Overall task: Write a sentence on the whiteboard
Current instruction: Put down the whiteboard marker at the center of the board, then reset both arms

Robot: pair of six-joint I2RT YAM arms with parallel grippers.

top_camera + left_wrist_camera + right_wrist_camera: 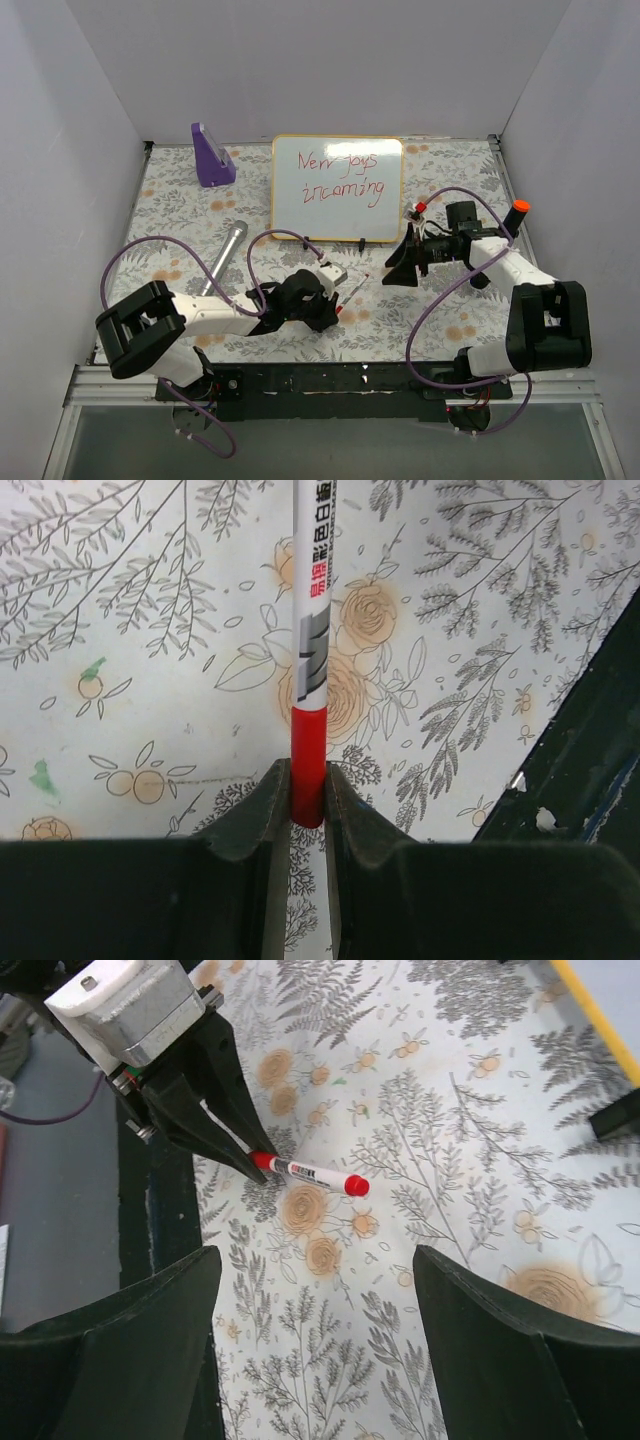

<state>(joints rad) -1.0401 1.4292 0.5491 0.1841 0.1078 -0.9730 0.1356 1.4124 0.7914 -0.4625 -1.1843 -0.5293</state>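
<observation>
The whiteboard (337, 188) stands at the back centre on black feet, with the sentence (340, 175) "New joys incoming" in red on two lines. Its yellow frame shows at the top right of the right wrist view (590, 1010). My left gripper (335, 305) is shut on the red end of a white marker (312, 600), close over the floral table in front of the board. The marker's other red end points away from it (356, 1186). My right gripper (400, 272) is open and empty, to the right of the marker and facing it.
A purple block (211, 155) stands at the back left. A silver cylinder (225, 255) lies left of centre. White walls enclose the table on three sides. A black strip (160, 1250) runs along the near edge.
</observation>
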